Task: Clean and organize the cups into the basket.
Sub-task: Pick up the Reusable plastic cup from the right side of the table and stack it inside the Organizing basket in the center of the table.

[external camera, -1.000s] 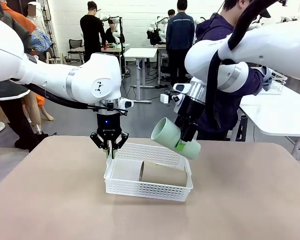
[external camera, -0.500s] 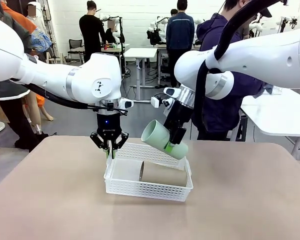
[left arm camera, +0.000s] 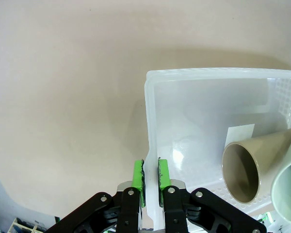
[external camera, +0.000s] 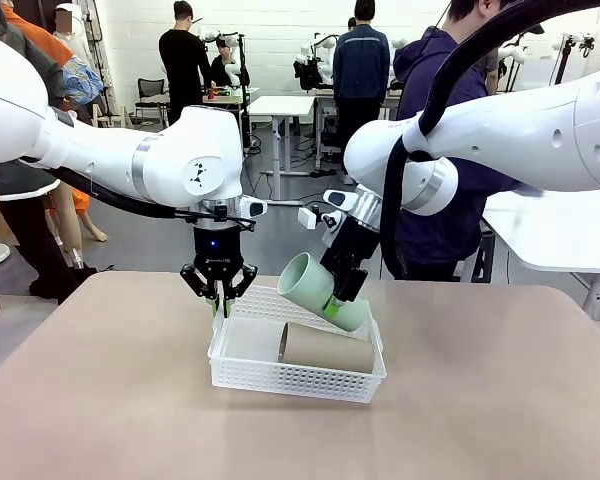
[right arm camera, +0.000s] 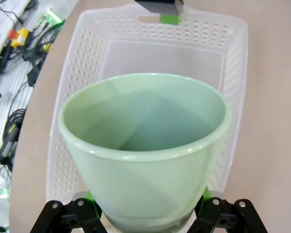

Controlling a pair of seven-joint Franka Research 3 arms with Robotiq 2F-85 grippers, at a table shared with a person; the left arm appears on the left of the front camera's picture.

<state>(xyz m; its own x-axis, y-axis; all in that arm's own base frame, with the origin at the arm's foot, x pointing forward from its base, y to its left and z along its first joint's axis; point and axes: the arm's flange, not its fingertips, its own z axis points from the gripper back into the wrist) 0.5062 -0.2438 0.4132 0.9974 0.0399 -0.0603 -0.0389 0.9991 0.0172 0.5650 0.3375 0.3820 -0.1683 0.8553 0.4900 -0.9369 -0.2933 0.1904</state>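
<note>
The white mesh basket (external camera: pixel 280 385) sits mid-table, and my left gripper (external camera: pixel 220 300) is shut on its left end wall. In the left wrist view the green pads (left arm camera: pixel 138 177) pinch that thin rim (left arm camera: pixel 194 75). A tan cup (external camera: pixel 325 348) lies on its side inside the basket, with its open mouth (left arm camera: pixel 242 172) facing the left gripper. My right gripper (external camera: pixel 345 295) is shut on a mint green cup (external camera: pixel 315 285), which hangs tilted just above the basket's far right part. In the right wrist view the cup's mouth (right arm camera: pixel 145 141) hangs over the basket (right arm camera: pixel 87 58), beyond my right gripper (right arm camera: pixel 145 206) fingers.
A person in a dark hoodie (external camera: pixel 440 160) stands at the far side, behind my right arm. Bare tan tabletop (external camera: pixel 100 400) spreads left, right and in front of the basket. A white table (external camera: pixel 560 225) stands beyond at the right.
My right arm has swung left and down, bringing the mint green cup lower and further left over the basket. The left gripper and basket have not moved.
</note>
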